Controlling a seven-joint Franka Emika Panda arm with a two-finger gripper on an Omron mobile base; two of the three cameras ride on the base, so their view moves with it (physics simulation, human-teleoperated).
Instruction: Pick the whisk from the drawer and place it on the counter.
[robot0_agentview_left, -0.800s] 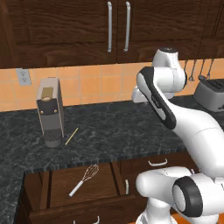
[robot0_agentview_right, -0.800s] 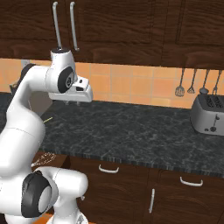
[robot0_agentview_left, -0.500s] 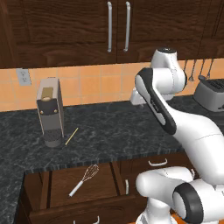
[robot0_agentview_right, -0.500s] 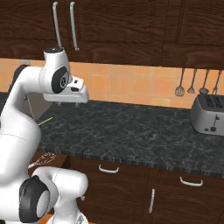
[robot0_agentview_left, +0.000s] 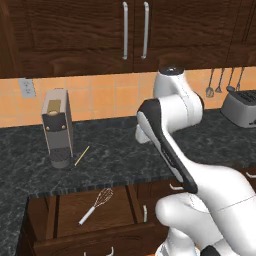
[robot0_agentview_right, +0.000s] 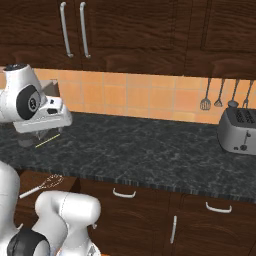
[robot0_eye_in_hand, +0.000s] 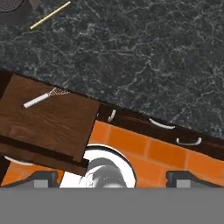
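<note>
The whisk lies flat on the wood bottom of the open drawer, with its white handle towards the front left and its wire head towards the counter. It also shows as the whisk and the whisk. My gripper is open with nothing between its fingers. It hangs high over the dark speckled counter and looks down, to the right of the drawer and well above the whisk. My hand sits over the counter's left part.
A coffee machine stands on the counter behind the drawer, with a thin yellow stick lying beside it. A toaster stands at the far right, under hanging utensils. Shut drawers with silver handles run below the counter edge.
The arm has swung left along the counter, carrying the hand from the middle towards the coffee machine and the open drawer. The whisk and drawer have not moved.
</note>
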